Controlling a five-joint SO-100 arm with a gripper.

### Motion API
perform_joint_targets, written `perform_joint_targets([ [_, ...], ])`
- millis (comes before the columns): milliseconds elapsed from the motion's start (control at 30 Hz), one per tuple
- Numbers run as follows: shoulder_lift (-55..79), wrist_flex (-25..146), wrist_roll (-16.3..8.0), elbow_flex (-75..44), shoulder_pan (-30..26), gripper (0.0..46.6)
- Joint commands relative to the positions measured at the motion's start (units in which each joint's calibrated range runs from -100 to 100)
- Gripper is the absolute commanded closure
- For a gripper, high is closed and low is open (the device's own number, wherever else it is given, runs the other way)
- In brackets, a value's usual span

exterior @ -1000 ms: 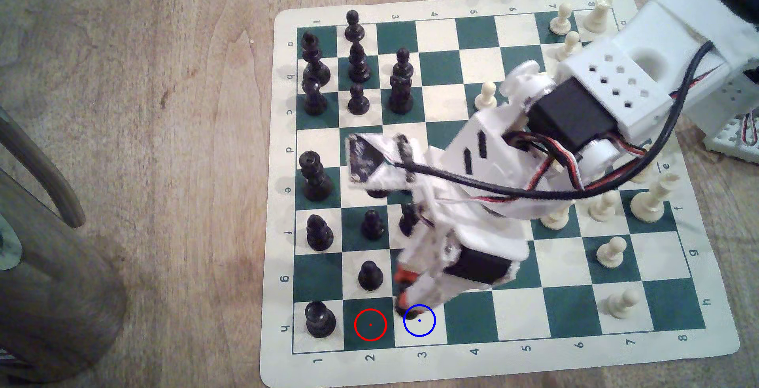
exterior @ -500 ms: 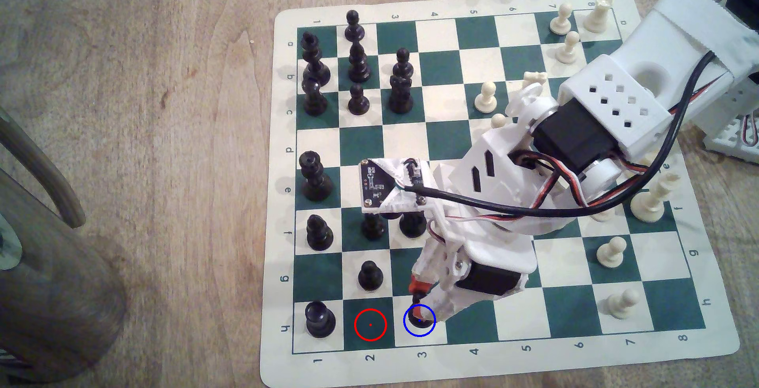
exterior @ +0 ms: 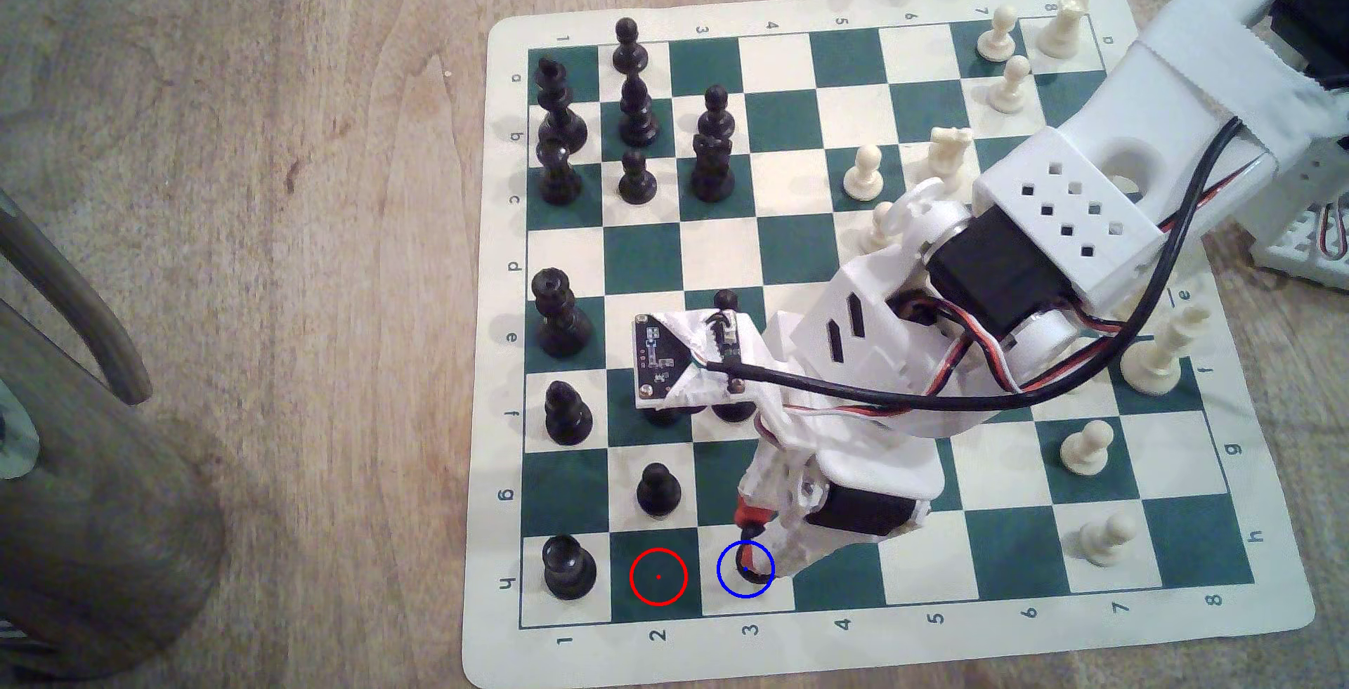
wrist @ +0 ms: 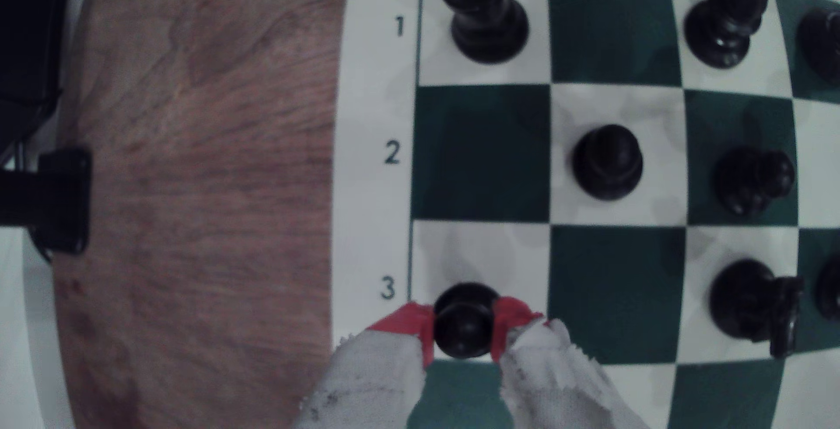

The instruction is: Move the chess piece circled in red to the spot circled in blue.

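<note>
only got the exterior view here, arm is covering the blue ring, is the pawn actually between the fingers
Observer: Yes. In the wrist view the black pawn sits between the red fingertips of the gripper, both touching its head.
Operator: which square is it over
Observer: The white square beside the printed 3.
Operator: is square 2 free now
Observer: Yes, the green square beside the printed 2 is bare.

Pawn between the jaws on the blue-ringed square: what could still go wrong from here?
1. The pawn sits toward the board-edge side of the blue-ringed square in the wrist view, so it may end up off-centre.
2. The gripper is shut on the pawn's head; if one red pad sticks when opening, the pawn may tip.
3. Lifting away could brush the black pawn nearby.
</note>
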Motion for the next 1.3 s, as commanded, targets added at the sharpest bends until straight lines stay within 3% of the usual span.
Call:
perform_joint_targets([
  [0, -1.89, -1.01, -0.20, -4.78, 0.41, 45.4],
  [300, 1.77, 1.12, -0.05, -11.13, 0.49, 45.2],
  [767, 2.78, 2.34, 0.20, -10.95, 0.96, 45.3],
  [933, 3.21, 2.43, 0.24, -11.22, 1.04, 38.0],
  [1100, 2.95, 2.43, 0.24, -11.04, 1.11, 35.4],
  [1200, 1.77, 2.43, -0.20, -9.77, 1.11, 29.1],
  [1267, 0.32, 1.94, -0.34, -8.32, 1.04, 27.3],
])
